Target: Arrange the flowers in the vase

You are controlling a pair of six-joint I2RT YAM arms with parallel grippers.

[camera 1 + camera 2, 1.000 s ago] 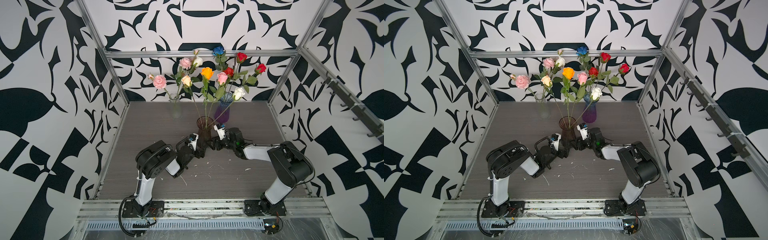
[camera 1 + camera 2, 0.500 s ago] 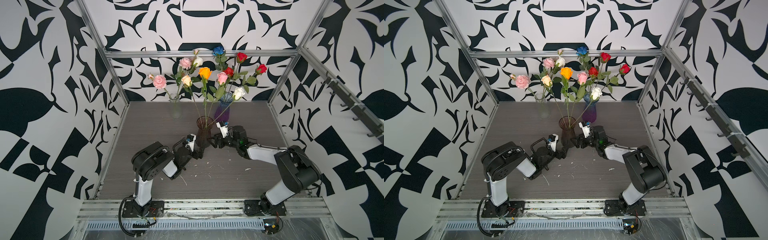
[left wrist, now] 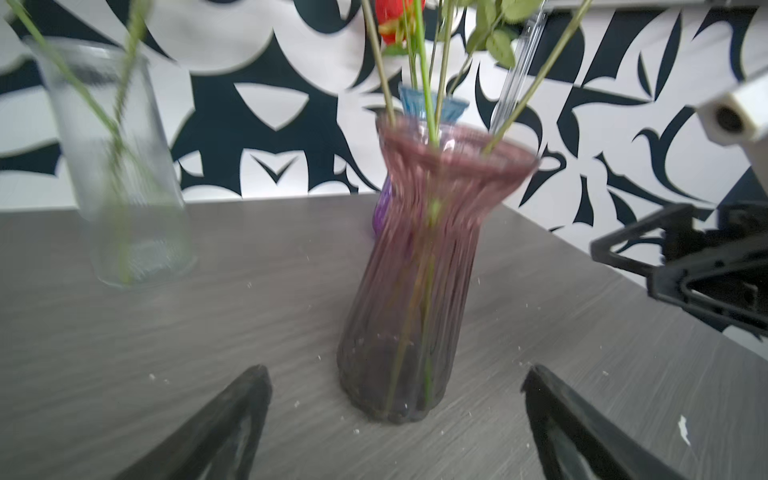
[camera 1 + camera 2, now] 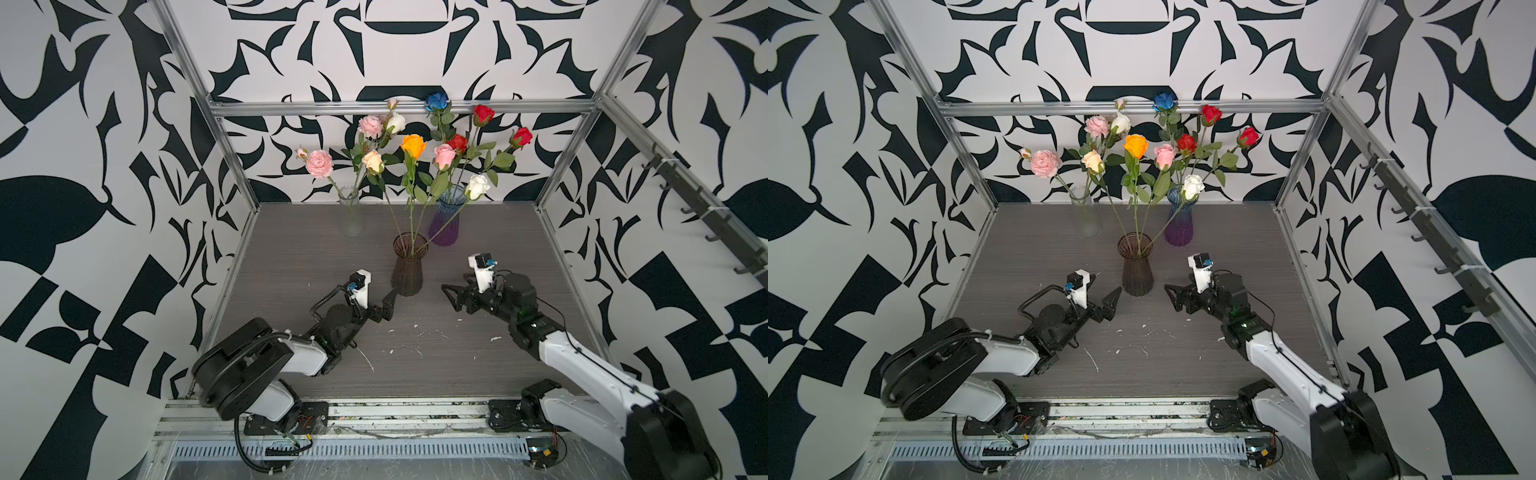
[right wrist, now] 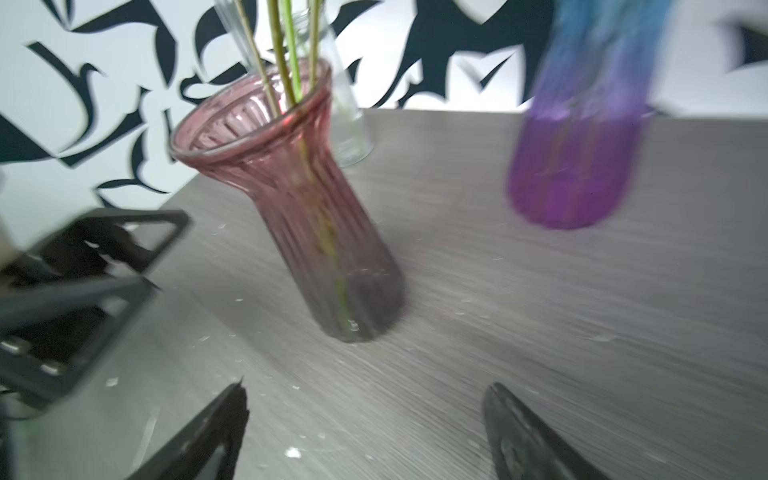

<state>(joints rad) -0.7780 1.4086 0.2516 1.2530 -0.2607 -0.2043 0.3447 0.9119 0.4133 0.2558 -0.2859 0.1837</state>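
A ribbed brown-pink vase [image 4: 408, 270] [image 4: 1136, 270] stands mid-table and holds several flowers, among them an orange rose [image 4: 413, 145] and a white one [image 4: 477, 186]. My left gripper [image 4: 384, 305] [image 4: 1109, 306] is held up, close to the left of its base, and is open and empty. In the left wrist view the gripper [image 3: 397, 374] has its fingers spread wide before the vase [image 3: 419, 266]. My right gripper [image 4: 451, 297] [image 4: 1172, 297] is open and empty, well apart on the vase's right. In the right wrist view the gripper [image 5: 366, 388] points at the table short of the vase [image 5: 316, 216].
A clear glass vase [image 4: 351, 214] [image 3: 124, 174] with pink blooms stands back left. A purple-blue vase [image 4: 445, 222] [image 5: 577, 166] with red and blue roses stands back right. White crumbs dot the grey table [image 4: 415, 345]. Metal frame posts and patterned walls close in the sides.
Both grippers have drawn back from the brown vase, the right one farther, and both have spread their jaws wider. The vase and flowers stay where they were.
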